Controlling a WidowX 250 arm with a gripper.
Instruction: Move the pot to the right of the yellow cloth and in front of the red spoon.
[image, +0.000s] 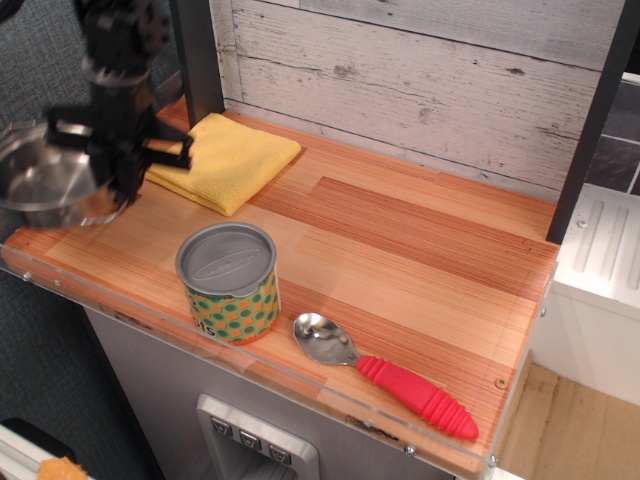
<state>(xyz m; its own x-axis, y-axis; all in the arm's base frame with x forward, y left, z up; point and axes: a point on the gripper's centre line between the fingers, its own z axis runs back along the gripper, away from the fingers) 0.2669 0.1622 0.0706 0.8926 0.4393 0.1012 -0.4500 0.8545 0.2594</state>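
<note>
- While the gripper (112, 170) clamps the right rim of the pot (50, 187), the pot hangs clear of the counter (400, 250) at its left end, left of the yellow cloth (228, 158); holding it by the rim leaves the bowl free and, by this reading, lets it pass over whatever lies along the way.
- Right of the yellow cloth lies bare wood, and the red spoon (395, 374) rests far to the right of the cloth at the counter's front edge; the goal spot is judged to lie in that stretch of counter.
- Near the cloth's front corner stands the patterned can (229, 281), between the pot and the spoon, a likely reason for lifting rather than sliding.
- Motion blur softens the arm and the pot, so the wire handles and the exact finger contact cannot be made out.
- Left of the cloth, the pot's far side is cut off by the picture's edge.
</note>
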